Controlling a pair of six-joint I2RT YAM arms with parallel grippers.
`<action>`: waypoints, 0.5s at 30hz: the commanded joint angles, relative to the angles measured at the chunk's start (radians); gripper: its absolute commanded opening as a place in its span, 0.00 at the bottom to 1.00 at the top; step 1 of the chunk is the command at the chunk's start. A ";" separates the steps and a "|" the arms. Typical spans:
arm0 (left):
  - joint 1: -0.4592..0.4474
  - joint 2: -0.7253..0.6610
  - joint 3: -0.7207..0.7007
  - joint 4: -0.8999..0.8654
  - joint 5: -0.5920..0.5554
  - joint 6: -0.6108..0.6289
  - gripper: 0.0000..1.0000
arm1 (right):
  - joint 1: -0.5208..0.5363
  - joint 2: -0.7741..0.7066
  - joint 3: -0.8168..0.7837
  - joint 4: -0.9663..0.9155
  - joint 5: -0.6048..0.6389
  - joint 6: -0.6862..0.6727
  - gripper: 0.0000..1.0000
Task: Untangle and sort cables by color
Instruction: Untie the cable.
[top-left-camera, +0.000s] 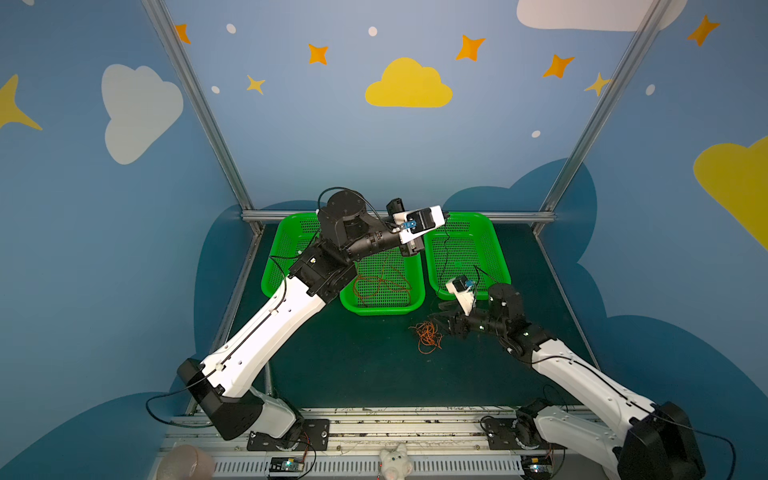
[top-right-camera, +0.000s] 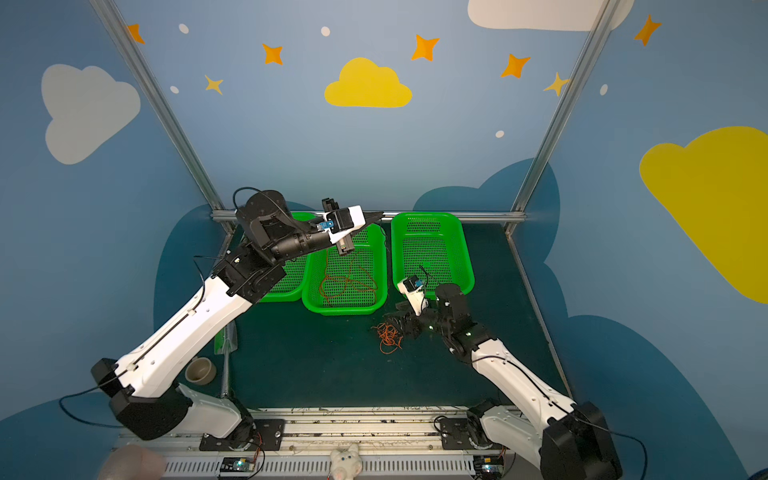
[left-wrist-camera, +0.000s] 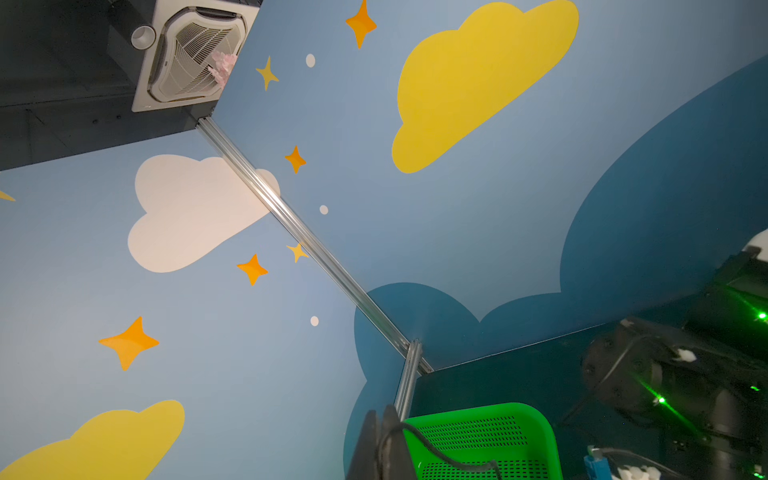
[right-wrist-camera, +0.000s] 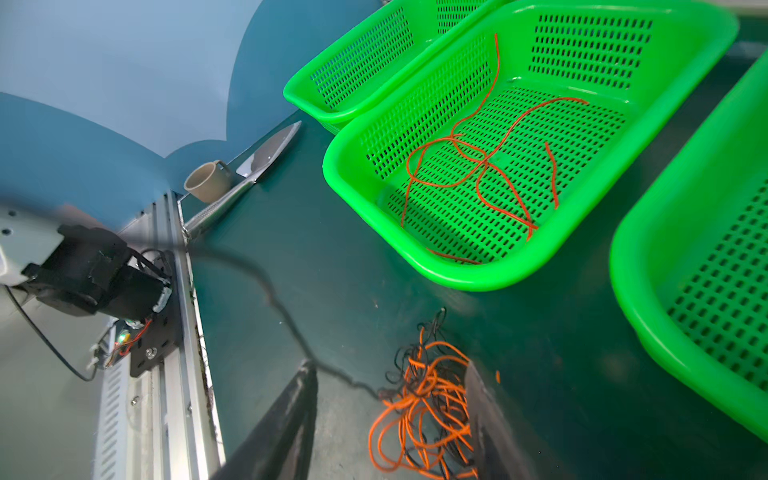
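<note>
On the dark green table mat (top-left-camera: 353, 365), just in front of the middle green perforated plastic basket (top-left-camera: 382, 309), lay a small knot of thin orange and black wires (top-left-camera: 428, 337). This was the unsorted part of the job. Loose loops of thin red wire (right-wrist-camera: 478, 166) lay inside that middle basket, so red looked sorted.

No wire rested in the right green basket (top-left-camera: 503, 266). The left green basket (top-left-camera: 270, 270) was largely hidden behind the left arm, and the part seen from the right wrist was bare.

The left gripper (left-wrist-camera: 380, 415) was raised high over the baskets, its jaws pressed together on one thin black wire (top-left-camera: 444, 257). That wire ran down across the right basket to the knot.

The right gripper (right-wrist-camera: 388, 370) sat low at the table, fingers spread with the knot between them and nothing pinched.

By my reading, one black strand was being drawn out of the knot. Orange and black were not yet separated, so most of the sorting was not yet done.
</note>
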 joint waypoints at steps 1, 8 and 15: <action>-0.005 -0.006 0.002 0.022 -0.007 -0.015 0.03 | 0.004 0.059 0.077 0.016 -0.049 -0.031 0.47; -0.004 0.008 -0.003 -0.004 -0.035 -0.036 0.03 | 0.015 0.048 0.099 0.012 -0.083 -0.003 0.00; 0.023 0.045 -0.039 0.007 -0.146 -0.127 0.36 | 0.004 -0.125 0.111 -0.018 0.004 0.138 0.00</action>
